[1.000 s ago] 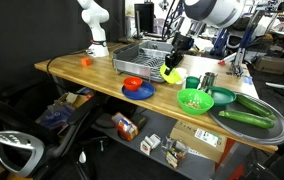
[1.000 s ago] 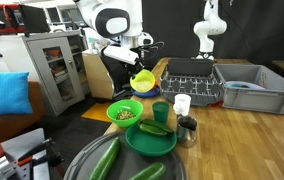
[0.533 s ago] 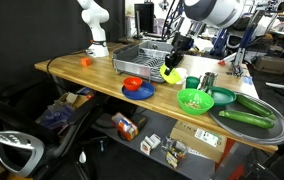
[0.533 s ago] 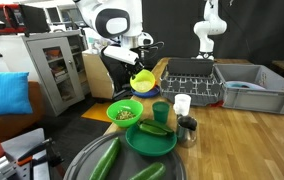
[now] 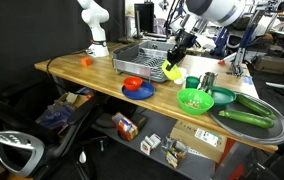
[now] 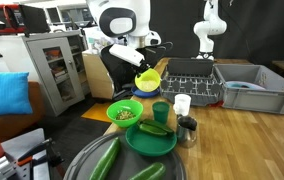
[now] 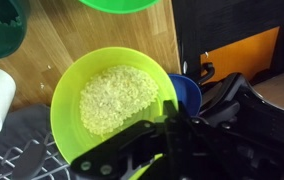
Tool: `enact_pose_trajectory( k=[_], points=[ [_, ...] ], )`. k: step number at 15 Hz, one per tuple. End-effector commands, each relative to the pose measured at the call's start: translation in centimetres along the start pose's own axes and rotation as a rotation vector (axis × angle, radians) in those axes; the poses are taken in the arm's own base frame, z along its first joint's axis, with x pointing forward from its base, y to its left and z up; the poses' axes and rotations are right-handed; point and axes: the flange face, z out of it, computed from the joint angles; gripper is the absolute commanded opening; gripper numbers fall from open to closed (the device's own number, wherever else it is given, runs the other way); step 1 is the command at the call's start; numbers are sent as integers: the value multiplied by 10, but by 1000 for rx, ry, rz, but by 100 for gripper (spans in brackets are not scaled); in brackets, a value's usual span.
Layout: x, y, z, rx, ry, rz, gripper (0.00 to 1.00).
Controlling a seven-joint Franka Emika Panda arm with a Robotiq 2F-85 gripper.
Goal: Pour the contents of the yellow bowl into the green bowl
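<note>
My gripper [image 7: 170,112] is shut on the rim of the yellow bowl [image 7: 107,100] and holds it lifted above the table. The bowl holds pale rice-like grains. In both exterior views the yellow bowl [image 5: 173,73] [image 6: 149,80] hangs under the gripper [image 5: 179,58] [image 6: 145,64], near the dish rack. The lime-green bowl [image 5: 194,100] [image 6: 125,112] stands on the table in front of it, with some bits inside. Its rim also shows at the top edge of the wrist view [image 7: 122,4].
A red bowl on a blue plate [image 5: 135,87], a teal bowl [image 5: 222,97] and a metal tray with cucumbers [image 5: 250,113] sit on the table. A green cup [image 6: 161,110], a white cup [image 6: 182,103], the dish rack [image 6: 192,80] and a grey bin [image 6: 254,88] stand nearby.
The gripper has lifted the yellow bowl slightly higher and shifted it a little toward the dish rack. Nothing else has moved.
</note>
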Motion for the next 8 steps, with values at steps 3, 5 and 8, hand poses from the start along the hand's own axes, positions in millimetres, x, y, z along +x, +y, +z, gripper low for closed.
enact_pose_trajectory(
  k=[3, 5, 8],
  points=[
    [8, 33, -1, 126, 73, 46, 1],
    [6, 43, 2, 165, 92, 67, 1],
    [-1, 51, 5, 221, 107, 90, 1]
  ],
)
